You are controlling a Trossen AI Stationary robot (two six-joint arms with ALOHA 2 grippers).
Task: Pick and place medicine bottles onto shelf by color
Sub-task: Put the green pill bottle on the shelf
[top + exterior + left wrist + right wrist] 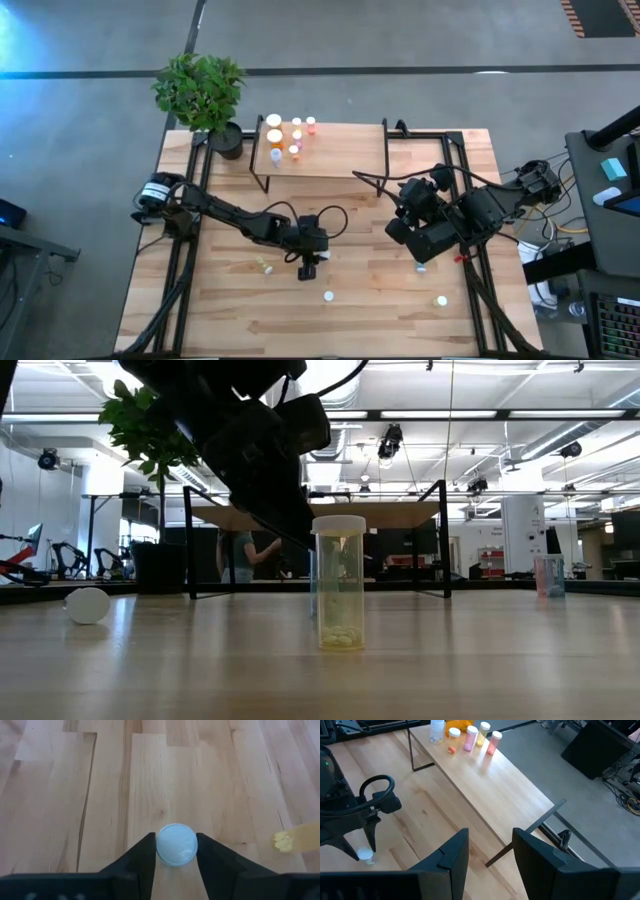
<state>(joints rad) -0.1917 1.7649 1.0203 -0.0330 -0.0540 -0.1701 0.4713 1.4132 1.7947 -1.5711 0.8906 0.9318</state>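
My left gripper (308, 268) points down over the table's near middle, shut on a small medicine bottle whose round white cap (176, 844) fills the gap between the fingers; its body is under the cap. A yellow bottle (297, 841) lies on its side close by. Another yellow bottle (338, 585) stands upright nearer the near edge. Several orange, pink and white bottles (285, 135) stand on the left part of the shelf (330, 150). My right gripper (490, 837) is open, hovering over the table's right half and touching nothing. My left gripper pinches the bottle by the sides of its white cap (165, 851), one finger (145, 857) on each side. The fingers come from above, pointing down. The bottle is upright in the hold. Its base is on the table.
A potted plant (203, 90) stands at the far left corner beside the shelf. Two more bottles (441, 300) (421, 267) are on the table's near right. A lying bottle (87, 605) shows at the left of the low view. Bare wood lies between the shelf and the arms.
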